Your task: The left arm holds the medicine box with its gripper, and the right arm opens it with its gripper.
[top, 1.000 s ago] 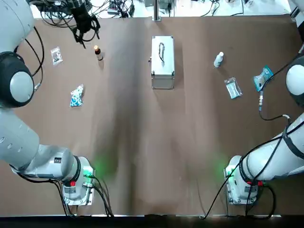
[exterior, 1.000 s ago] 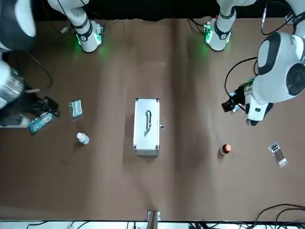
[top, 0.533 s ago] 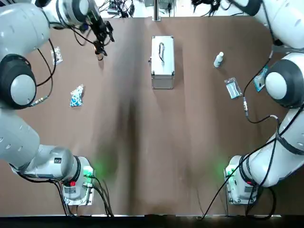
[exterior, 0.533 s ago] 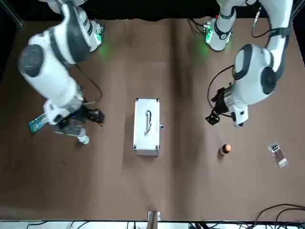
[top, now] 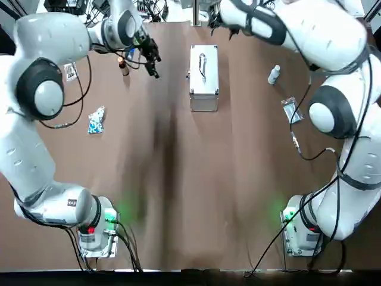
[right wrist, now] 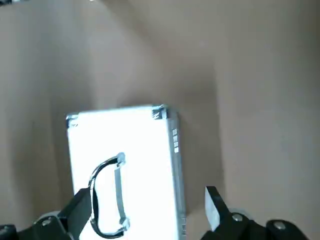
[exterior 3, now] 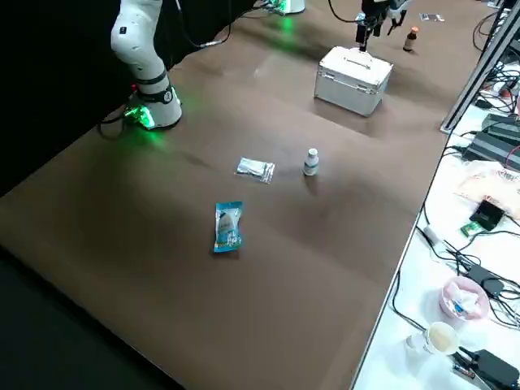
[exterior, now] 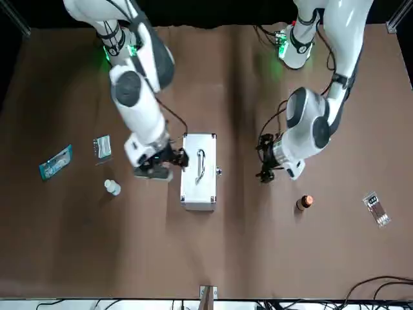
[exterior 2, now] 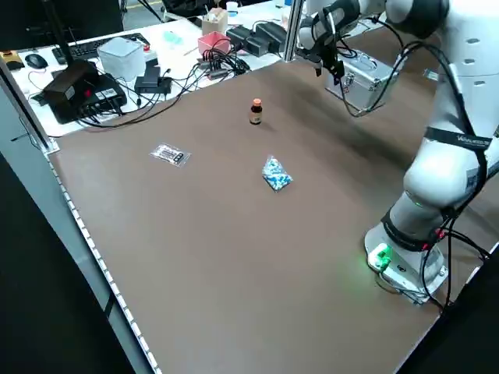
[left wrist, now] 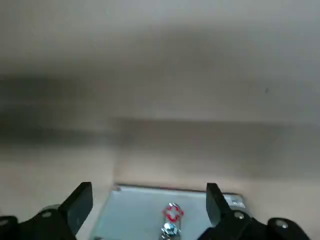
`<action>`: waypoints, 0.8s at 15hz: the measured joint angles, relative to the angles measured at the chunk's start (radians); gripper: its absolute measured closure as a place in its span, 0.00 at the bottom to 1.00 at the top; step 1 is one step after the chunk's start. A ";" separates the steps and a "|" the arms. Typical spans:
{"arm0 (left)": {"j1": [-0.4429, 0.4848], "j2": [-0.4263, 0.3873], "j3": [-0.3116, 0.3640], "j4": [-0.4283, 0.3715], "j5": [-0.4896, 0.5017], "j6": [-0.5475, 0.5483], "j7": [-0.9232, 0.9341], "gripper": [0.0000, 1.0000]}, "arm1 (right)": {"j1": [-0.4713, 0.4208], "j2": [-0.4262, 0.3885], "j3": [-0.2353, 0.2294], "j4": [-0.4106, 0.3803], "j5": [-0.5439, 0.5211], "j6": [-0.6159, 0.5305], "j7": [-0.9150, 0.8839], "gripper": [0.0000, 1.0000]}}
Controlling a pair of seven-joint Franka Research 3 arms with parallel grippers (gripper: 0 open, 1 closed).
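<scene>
The medicine box [top: 203, 77], a silver case with a handle on its lid, lies shut at the far middle of the table. My left gripper [top: 153, 64] hangs open a short way off the box's left side [exterior: 263, 169]. In the left wrist view the latch face of the box [left wrist: 172, 215] shows between the spread fingers [left wrist: 80, 206]. My right gripper [exterior: 169, 160] is open, raised by the box's right side. The right wrist view looks down on the lid and handle [right wrist: 117, 192]. Neither gripper touches the box.
A small amber bottle [top: 122, 65] stands just left of the left gripper. A blue packet [top: 96, 119] and a sachet [top: 71, 70] lie farther left. A white bottle [top: 274, 74], a clear pouch [top: 292, 110] and a teal packet [exterior: 55, 161] lie to the right.
Both arms have swung in toward the box. The left gripper has passed the amber bottle. The right gripper has come from over the white bottle to beside the box.
</scene>
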 joint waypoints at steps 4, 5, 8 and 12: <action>-0.126 0.217 0.001 0.230 0.002 0.020 -0.152 0.00 | 0.073 0.076 -0.001 0.003 0.000 0.036 0.012 0.00; -0.149 0.249 0.001 0.250 0.002 0.028 -0.160 0.00 | 0.079 0.085 -0.001 0.003 0.000 0.040 0.014 0.00; -0.208 0.303 0.002 0.268 0.002 0.061 -0.174 0.00 | 0.108 0.107 -0.001 0.004 0.000 0.065 0.042 0.01; -0.216 0.307 0.003 0.282 0.002 0.064 -0.183 0.00 | 0.131 0.119 -0.001 0.005 0.000 0.079 0.050 0.01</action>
